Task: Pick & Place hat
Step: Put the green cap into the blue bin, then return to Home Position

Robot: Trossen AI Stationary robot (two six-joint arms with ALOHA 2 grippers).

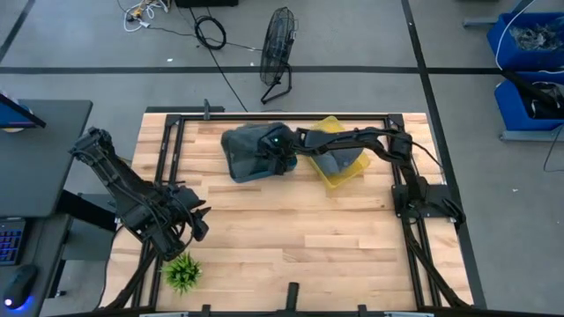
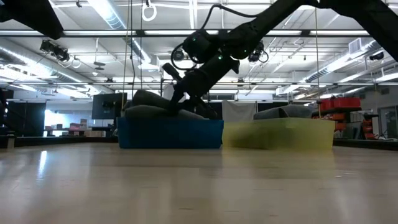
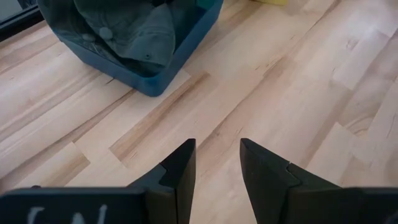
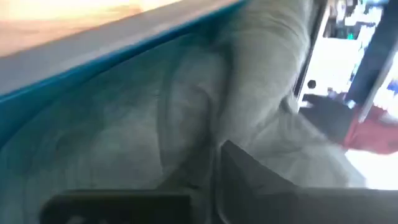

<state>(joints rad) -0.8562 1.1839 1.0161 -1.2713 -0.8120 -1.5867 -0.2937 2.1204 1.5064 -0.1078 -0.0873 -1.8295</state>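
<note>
A blue bin (image 1: pixel 236 173) at the table's far middle holds several grey-green hats (image 1: pixel 251 143). It also shows in the low view (image 2: pixel 171 134) and the left wrist view (image 3: pixel 180 59). A yellow bin (image 1: pixel 351 177) just to its right holds another grey hat (image 1: pixel 339 160). My right arm reaches across the yellow bin. Its gripper (image 1: pixel 280 157) slants down into the blue bin's right side, right at the hats (image 4: pixel 186 93). My left gripper (image 1: pixel 201 224) is open and empty above bare wood near the table's left edge.
A small green plant (image 1: pixel 182 273) stands at the near left corner, close to my left arm. A black frame rail (image 1: pixel 172 150) runs around the tabletop. Bare wood (image 1: pixel 300 238) lies between the bins and the near edge. A fan (image 1: pixel 278 44) stands beyond the far edge.
</note>
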